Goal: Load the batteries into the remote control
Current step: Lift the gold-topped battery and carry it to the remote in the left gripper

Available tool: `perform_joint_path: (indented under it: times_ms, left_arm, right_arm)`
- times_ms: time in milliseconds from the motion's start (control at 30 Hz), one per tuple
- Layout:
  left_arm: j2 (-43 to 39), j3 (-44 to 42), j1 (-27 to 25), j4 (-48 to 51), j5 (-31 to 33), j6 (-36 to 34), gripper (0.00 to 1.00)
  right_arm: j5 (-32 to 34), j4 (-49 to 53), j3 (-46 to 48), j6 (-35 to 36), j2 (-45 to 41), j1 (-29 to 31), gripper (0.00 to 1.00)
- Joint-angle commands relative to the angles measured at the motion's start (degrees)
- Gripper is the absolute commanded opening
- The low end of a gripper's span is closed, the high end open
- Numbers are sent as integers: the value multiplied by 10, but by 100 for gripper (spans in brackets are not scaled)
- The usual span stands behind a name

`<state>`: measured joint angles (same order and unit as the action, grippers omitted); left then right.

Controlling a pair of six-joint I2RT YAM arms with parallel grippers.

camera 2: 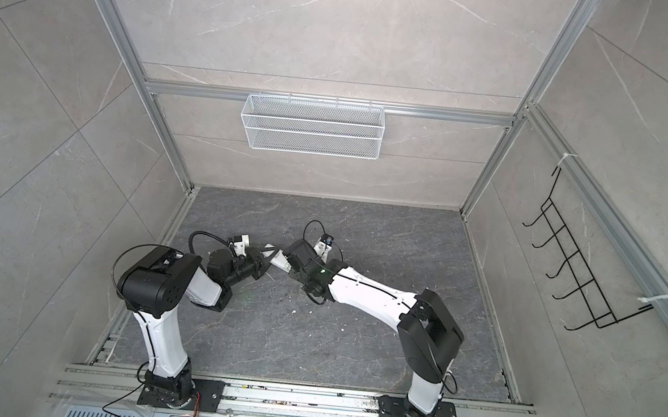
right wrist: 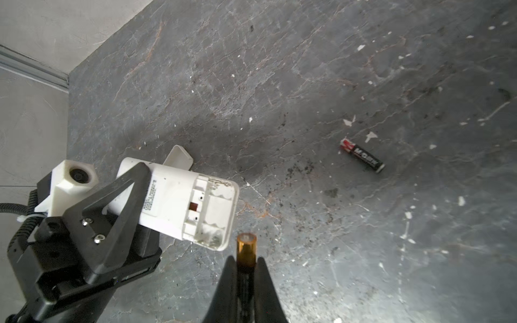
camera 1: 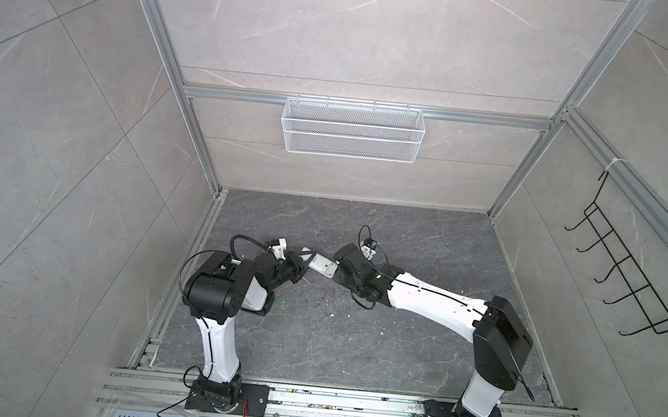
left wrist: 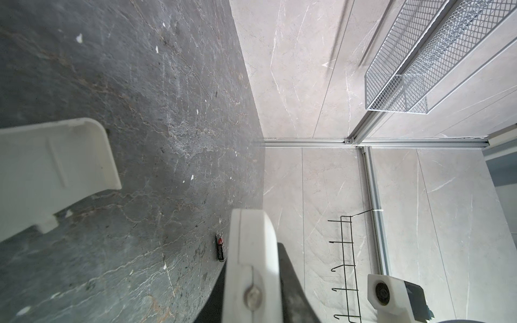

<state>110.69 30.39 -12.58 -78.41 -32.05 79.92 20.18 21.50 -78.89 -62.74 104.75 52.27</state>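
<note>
The white remote control (right wrist: 179, 201) is off the floor with my left gripper (right wrist: 131, 193) shut on its body. Its open battery compartment (right wrist: 212, 212) faces the right wrist camera and holds only springs. My right gripper (right wrist: 246, 265) is shut on a battery (right wrist: 246, 247), whose tip stands just beside the compartment's near corner without touching it. A second battery (right wrist: 362, 158), black with a red end, lies on the dark floor to the side; the left wrist view shows this battery (left wrist: 220, 247) too. Both top views show the remote (camera 1: 324, 266) between the two grippers.
The white battery cover (left wrist: 56, 173) lies on the dark stone floor (right wrist: 307, 70) just behind the remote. White specks are scattered over the floor. A white wire basket (camera 1: 352, 130) hangs on the back wall and a black hook rack (camera 1: 630, 280) on the right wall.
</note>
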Motion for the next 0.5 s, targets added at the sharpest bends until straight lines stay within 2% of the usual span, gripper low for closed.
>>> perform_joint_path:
  times_ms: [0,467]
  left_arm:
    - [-2,-2,3,-27,-10,-21,0]
    - [16,13,4,-27,-27,-9,0]
  right_arm:
    - [36,-2,-37,-14,28,3,0]
    - [51,24,-117,17,92,0,0]
